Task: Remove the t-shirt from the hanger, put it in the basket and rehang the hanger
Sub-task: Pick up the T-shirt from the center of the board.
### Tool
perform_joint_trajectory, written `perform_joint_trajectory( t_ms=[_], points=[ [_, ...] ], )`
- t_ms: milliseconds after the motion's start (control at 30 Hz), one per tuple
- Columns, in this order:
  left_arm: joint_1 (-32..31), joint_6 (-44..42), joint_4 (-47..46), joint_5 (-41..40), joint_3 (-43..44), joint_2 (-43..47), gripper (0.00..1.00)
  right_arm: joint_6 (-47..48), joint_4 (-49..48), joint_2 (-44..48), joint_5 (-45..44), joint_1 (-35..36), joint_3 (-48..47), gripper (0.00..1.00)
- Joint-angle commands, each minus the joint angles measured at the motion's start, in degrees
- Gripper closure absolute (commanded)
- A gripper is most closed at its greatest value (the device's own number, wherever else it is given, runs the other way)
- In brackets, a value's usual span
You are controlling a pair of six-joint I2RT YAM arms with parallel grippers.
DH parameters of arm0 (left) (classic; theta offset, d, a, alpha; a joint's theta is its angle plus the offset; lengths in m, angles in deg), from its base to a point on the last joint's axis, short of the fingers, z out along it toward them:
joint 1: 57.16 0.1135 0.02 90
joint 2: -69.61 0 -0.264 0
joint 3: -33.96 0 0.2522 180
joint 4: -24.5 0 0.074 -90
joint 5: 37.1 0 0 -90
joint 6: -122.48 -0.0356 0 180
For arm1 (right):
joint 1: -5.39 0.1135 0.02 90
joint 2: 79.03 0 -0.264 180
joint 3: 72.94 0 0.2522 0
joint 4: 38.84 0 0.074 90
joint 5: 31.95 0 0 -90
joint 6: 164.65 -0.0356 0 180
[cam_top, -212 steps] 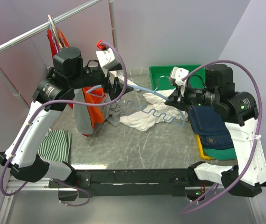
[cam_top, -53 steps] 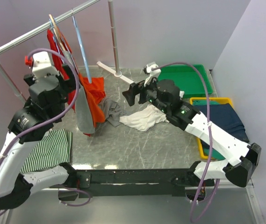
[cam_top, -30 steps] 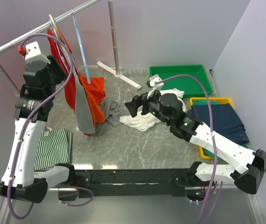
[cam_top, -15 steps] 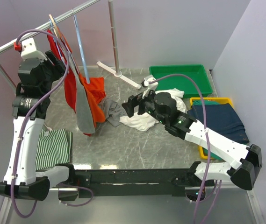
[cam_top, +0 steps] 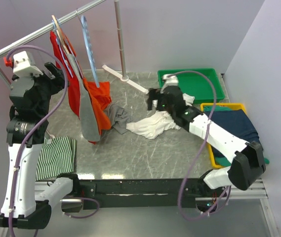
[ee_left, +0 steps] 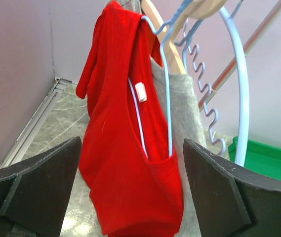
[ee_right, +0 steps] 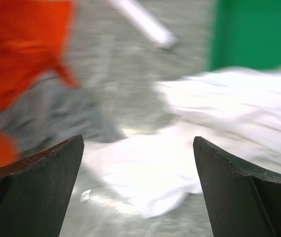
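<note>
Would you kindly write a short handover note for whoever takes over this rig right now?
Left pincer: open, empty, facing the red t-shirt.
Right pincer: open, empty, above the white t-shirt.
The red t-shirt hangs on its blue wire hanger on the rail. The white t-shirt lies loose on the table.
Done: the white one is off any hanger.
Left: pick up the white one.

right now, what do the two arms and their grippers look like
The left arm and right arm have white link shells and black joints, each with a purple cable. The left gripper and right gripper have dark wedge-shaped fingers; white camera blocks top both wrists.
</note>
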Motion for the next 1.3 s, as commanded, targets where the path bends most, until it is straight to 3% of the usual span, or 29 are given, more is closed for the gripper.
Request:
perform_joint_trajectory(
  t_ms=[0,367,767,867,900,967,1000,1033,1067,1267],
  points=[
    [0.2,0.5,-2.5,1.6,-1.6,2.0,0.09,-3.5,1.7,-2.6,0.7,-8.5,2.5,0.0],
    [-0.5,1.2,-3.1,2.8,-3.0,2.0,0.06,4.2,15.0,-25.1,3.9,-11.0,-9.8,0.0],
    [-1.7,0.3,-3.4,1.2,-3.8,2.5,0.04,2.1,23.9,-32.7,3.5,-11.2,-9.3,0.03],
    [-1.9,0.4,-3.6,1.1,-4.1,2.7,0.04,1.8,22.3,-33.3,6.9,-11.1,-7.2,0.23],
    [-1.9,0.4,-3.6,1.1,-4.1,2.8,0.04,1.6,21.5,-33.3,9.2,-11.2,-6.9,0.42],
    [-2.0,0.5,-3.6,1.1,-4.2,3.0,0.04,1.2,21.3,-33.4,9.5,-11.1,-6.4,0.67],
    [-2.0,0.5,-3.6,1.2,-4.2,3.0,0.04,1.0,21.2,-33.2,9.4,-11.0,-6.4,0.87],
    [-2.1,0.4,-3.5,1.1,-4.1,3.0,0.04,0.6,21.1,-32.1,8.8,-10.9,-6.3,0.96],
    [-2.1,0.4,-3.4,1.1,-4.1,3.0,0.04,0.4,21.0,-31.2,8.2,-10.7,-6.2,1.0],
    [-2.2,0.5,-3.5,1.8,-4.1,3.0,0.03,0.8,22.9,-20.7,3.6,-10.3,-9.8,1.0]
  ],
)
